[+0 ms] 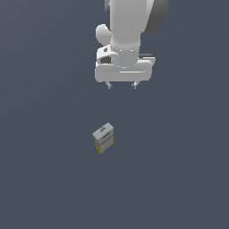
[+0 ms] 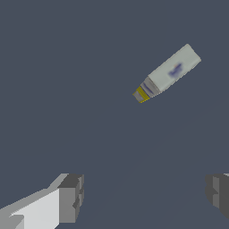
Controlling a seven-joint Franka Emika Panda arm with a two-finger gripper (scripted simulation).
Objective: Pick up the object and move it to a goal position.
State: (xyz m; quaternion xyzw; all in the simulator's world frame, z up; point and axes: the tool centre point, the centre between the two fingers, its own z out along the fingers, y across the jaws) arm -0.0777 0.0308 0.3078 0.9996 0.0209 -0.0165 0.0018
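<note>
1. Exterior view: the hand (image 1: 121, 85) hangs from the white arm (image 1: 129, 27) in the upper middle of the picture, its two short fingers spread wide with nothing between them. The object (image 1: 103, 137), a small pale carton with faint blue print and yellow edges, rests alone on the plain dark counter (image 1: 44, 179). It is well apart from the hand, lower in the picture and a little toward the exterior view's left. It sits turned at an angle to the line of the fingers.

2. Exterior view, risk: as I judge it, a straight descent from here would land beside the carton, not around it. The offset and the box's skewed pose would be the cause. A finger could then clip a corner and push the box away or tip it.

3. Wrist view: both fingertips (image 2: 71, 199) show at the near edge, far apart and empty. The object (image 2: 167, 74) lies ahead of them and nearer one finger's side, its long axis slanted against the line between the fingers.

4. Wrist view, risk: closing on that slant would likely catch the edges, not the flat faces. The box is small, so it could twist out or slip during the lift.
</note>
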